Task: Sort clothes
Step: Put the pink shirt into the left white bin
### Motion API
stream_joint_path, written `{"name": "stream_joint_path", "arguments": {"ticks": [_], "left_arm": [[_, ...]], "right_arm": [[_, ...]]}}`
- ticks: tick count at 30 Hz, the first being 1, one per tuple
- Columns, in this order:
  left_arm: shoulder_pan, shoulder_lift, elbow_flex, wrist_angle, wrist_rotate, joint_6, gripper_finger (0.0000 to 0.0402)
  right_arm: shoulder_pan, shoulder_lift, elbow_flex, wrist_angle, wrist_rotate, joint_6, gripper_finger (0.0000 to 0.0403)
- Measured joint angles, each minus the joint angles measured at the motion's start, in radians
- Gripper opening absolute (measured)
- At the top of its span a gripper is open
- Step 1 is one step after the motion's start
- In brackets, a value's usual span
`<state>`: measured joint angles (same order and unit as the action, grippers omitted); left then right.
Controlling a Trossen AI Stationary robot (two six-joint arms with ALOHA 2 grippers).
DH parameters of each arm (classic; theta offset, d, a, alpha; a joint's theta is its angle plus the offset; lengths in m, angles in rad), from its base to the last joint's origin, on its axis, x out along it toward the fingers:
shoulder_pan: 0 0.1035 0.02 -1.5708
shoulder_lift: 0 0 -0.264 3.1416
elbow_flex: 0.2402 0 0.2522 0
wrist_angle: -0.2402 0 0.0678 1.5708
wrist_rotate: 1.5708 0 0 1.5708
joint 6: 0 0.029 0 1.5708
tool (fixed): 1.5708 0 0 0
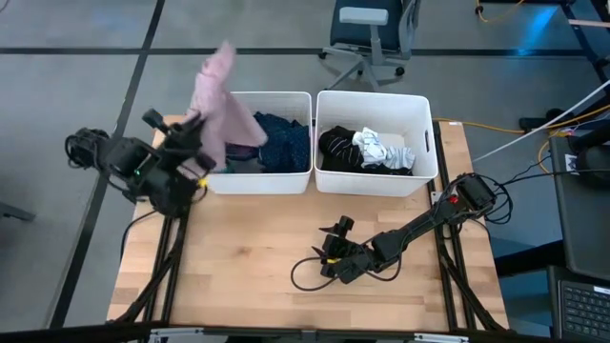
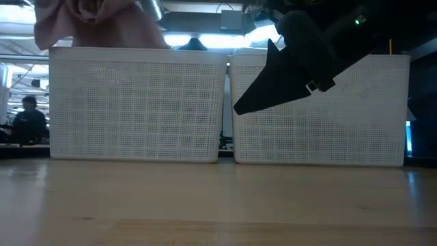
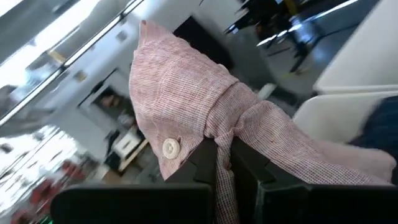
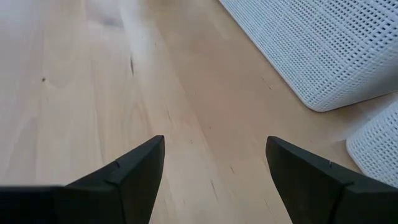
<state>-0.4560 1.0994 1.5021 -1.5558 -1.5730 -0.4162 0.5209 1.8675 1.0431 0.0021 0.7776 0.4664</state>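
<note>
Jaws of the left gripper (image 3: 224, 155) are closed tight on a fold of the pink top (image 3: 199, 106); in the left wrist view we see the two dark fingers (image 3: 202, 158) pinching the woven cloth between them, a white button (image 3: 169, 147) lying just beside the grip. From the pinch the garment rises in a peak and trails away on the other side toward the left bin (image 1: 259, 143).

In the high view we find this left gripper (image 1: 195, 133) at the left bin's outer left wall, with the pink top (image 1: 221, 100) lifted above the rim and draped partly over that bin's left end. Inside the same bin lie dark blue clothes (image 1: 284, 141) — we cannot tell the separate pieces apart.

Jaws of the right gripper (image 4: 214, 165) stand wide apart and hold nothing; the right wrist view shows bare wooden table (image 4: 124, 74) between the fingertips, and the fingers touch no cloth. In the high view we place the right gripper (image 1: 335, 238) over open tabletop, in front of the right bin (image 1: 374, 143) and well apart from it. The low view shows its dark fingers hanging above the table surface.

The right bin holds black and white pieces (image 1: 367, 150) — bunched together, all within its walls. The two bins stand side by side, nearly touching.
</note>
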Motion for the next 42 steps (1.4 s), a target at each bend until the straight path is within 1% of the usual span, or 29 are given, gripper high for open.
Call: {"name": "stream_joint_path", "arguments": {"ticks": [2, 5, 8, 11, 15, 17, 19, 21, 22, 26, 29, 35, 39, 42], "left_arm": [[0.042, -0.016, 0.0, 0.001, 0.009, 0.028, 0.0014], [0.092, -0.026, 0.0, 0.005, 0.074, 0.09, 0.0015], [0.121, -0.024, -0.005, 0.065, 0.13, 0.177, 0.0015], [0.14, -0.017, -0.01, 0.191, 0.227, 0.343, 0.0016], [0.199, -0.013, -0.01, 0.432, 0.432, 0.583, 0.0016], [0.238, -0.011, -0.01, 0.526, 0.469, 0.677, 0.0016], [0.287, -0.006, -0.01, 0.587, 0.471, 0.755, 0.0016], [0.349, -0.003, -0.01, 0.629, 0.478, 0.811, 0.0016], [0.379, 0.001, -0.01, 0.642, 0.498, 0.826, 0.0016], [0.491, 0.009, -0.028, 0.718, 0.629, 0.855, 0.0016], [0.569, 0.01, -0.093, 0.775, 0.71, 0.906, 0.0016], [0.723, 0.011, -0.288, 0.898, 0.869, 0.992, 0.0016], [0.781, 0.011, -0.402, 0.91, 1.013, 1.033, 0.0017], [0.799, 0.011, -0.495, 0.909, 1.079, 1.078, 0.0017]], "right_arm": [[-0.006, 0.0, 0.0, 0.0, 0.009, 0.0, 0.028], [-0.013, 0.0, 0.0, 0.0, 0.017, 0.0, 0.028], [-0.024, 0.0, 0.0, 0.0, 0.017, 0.0, 0.028], [-0.032, 0.0, 0.0, 0.0, 0.017, 0.0, 0.028], [-0.039, 0.0, 0.0, 0.0, 0.016, 0.0, 0.028], [-0.038, 0.0, 0.0, 0.0, 0.015, 0.0, 0.028], [-0.038, 0.0, 0.0, 0.0, 0.005, 0.0, 0.028], [-0.038, 0.0, 0.0, -0.001, -0.008, 0.0, 0.028], [-0.038, 0.0, 0.0, -0.001, -0.012, 0.0, 0.028], [-0.038, 0.0, 0.0, -0.003, -0.021, 0.0, 0.028], [-0.037, 0.0, 0.0, -0.002, -0.03, 0.0, 0.028], [-0.037, 0.0, 0.0, -0.002, -0.03, 0.021, 0.028], [-0.037, 0.0, 0.0, -0.003, -0.037, 0.026, 0.028], [-0.037, 0.0, 0.0, -0.003, -0.037, 0.027, 0.028]]}}
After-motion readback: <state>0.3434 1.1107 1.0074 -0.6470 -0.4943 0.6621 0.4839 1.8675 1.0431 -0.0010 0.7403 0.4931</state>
